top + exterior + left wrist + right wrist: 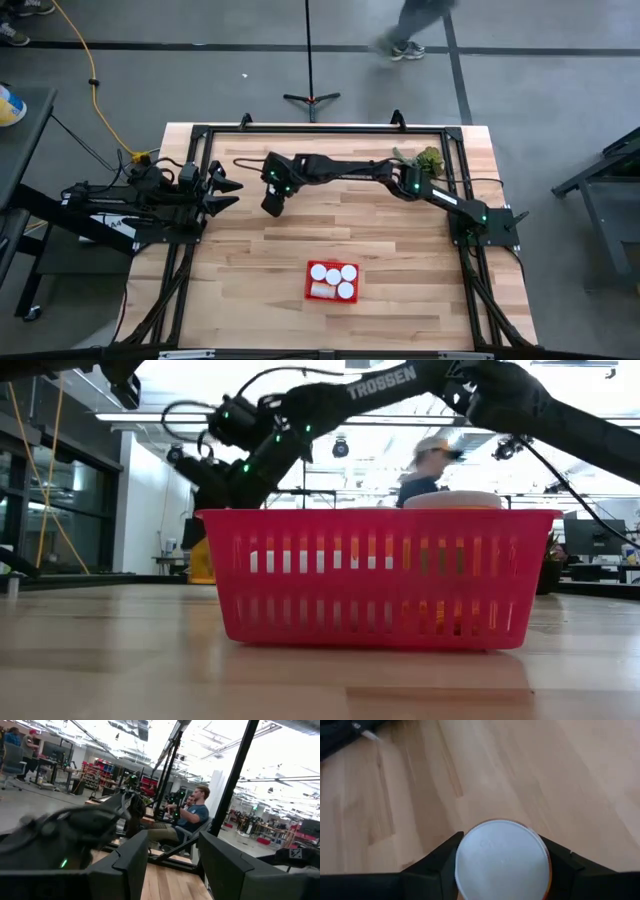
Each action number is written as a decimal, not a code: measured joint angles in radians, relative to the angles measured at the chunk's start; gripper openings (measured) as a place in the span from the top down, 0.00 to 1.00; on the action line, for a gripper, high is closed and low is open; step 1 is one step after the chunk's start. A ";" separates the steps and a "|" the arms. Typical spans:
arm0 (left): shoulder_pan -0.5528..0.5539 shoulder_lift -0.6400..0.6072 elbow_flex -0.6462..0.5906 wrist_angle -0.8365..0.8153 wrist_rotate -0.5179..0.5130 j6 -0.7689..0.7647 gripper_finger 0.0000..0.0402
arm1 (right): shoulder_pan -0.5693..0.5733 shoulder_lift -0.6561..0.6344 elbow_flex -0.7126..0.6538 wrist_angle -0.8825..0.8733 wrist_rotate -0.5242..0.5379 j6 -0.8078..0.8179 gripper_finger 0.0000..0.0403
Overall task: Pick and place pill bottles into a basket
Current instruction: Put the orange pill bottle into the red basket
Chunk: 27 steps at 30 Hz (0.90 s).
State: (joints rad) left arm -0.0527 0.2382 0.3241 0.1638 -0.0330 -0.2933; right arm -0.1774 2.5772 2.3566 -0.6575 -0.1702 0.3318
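Observation:
The red meshed basket point(332, 296) point(380, 575) stands on the table near its front edge, with several white-capped pill bottles point(333, 275) inside it. One cap point(465, 499) shows above the rim. My right gripper point(272, 206) point(502, 865) reaches over the table's middle left and is shut on another pill bottle point(502, 860). My left gripper point(228, 190) point(172, 865) is open and empty at the table's left edge. My right gripper pinches the pill bottle between its two fingers point(437, 865), one on each side just below the round white cap point(502, 847). The fingers point down from above. The bottle stands upright in the hold, cap up, with a sliver of its orange body point(548, 887) showing.
A green leafy clump point(430, 160) lies at the table's far right. A black frame point(320, 128) runs around the table. A person point(410, 30) walks on the floor beyond the far edge; people sit in the room behind point(192, 815).

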 joint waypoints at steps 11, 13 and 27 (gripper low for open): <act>0.000 0.000 0.000 0.003 -0.013 0.034 0.47 | 0.060 -0.101 0.000 -0.160 0.073 -0.030 0.52; 0.000 0.000 0.000 0.002 -0.026 0.034 0.47 | 0.079 -0.121 0.000 -0.198 0.099 -0.047 0.51; 0.000 0.002 0.000 -0.007 -0.050 0.035 0.47 | 0.224 -0.238 0.000 -0.394 0.213 -0.036 0.50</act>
State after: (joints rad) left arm -0.0528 0.2401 0.3241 0.1573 -0.0833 -0.2585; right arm 0.0467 2.3389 2.3562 -1.0517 0.0429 0.2955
